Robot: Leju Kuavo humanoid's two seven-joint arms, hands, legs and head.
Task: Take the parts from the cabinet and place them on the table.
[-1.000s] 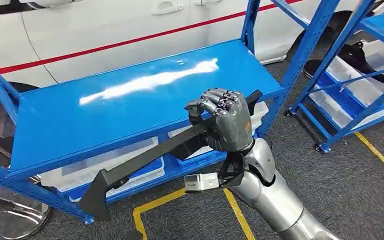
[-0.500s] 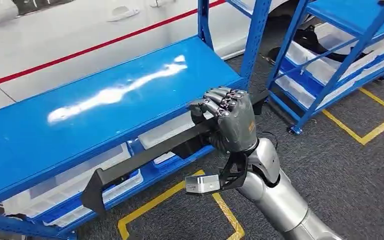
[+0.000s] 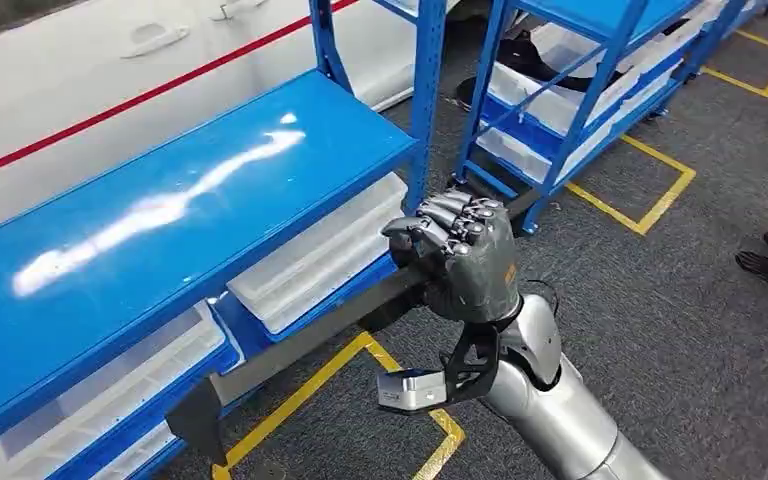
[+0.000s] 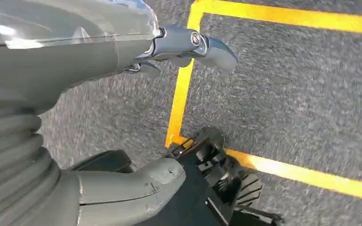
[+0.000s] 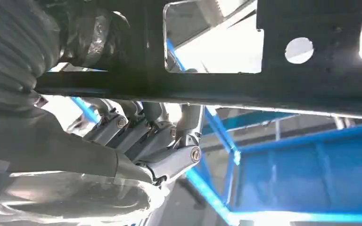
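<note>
The right hand (image 3: 465, 262) is clamped around a long black part (image 3: 300, 340), its fingers (image 5: 162, 136) wrapped over the bar. The part runs out from the hand toward the robot's left, ending in an angled foot over the grey floor (image 3: 660, 300). Just beyond the hand stands the blue cabinet (image 3: 160, 200) with clear bins (image 3: 310, 255) beneath its shelf. The left hand (image 4: 99, 117) hangs over the floor, fingers apart, holding nothing.
</note>
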